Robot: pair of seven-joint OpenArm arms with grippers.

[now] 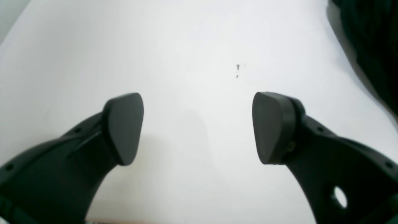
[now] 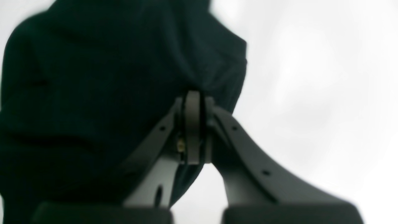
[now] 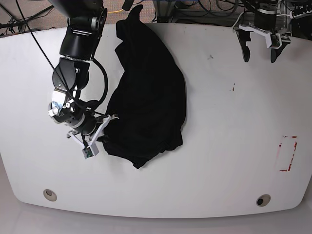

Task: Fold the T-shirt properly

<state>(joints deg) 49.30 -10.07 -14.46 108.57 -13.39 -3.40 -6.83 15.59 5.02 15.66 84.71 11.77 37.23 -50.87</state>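
**Right arm has the cloth, left waits**

Jaws of the left gripper (image 1: 197,127) gape wide over bare worktop (image 1: 192,40). Right wrist view: right gripper (image 2: 193,102) pinches the T-shirt (image 2: 93,93). From the base view, one crumpled shirt, two arms; better to draw that edge out slowly, flat.

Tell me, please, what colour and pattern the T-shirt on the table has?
The T-shirt is plain solid black, with no print; the base view shows it best.
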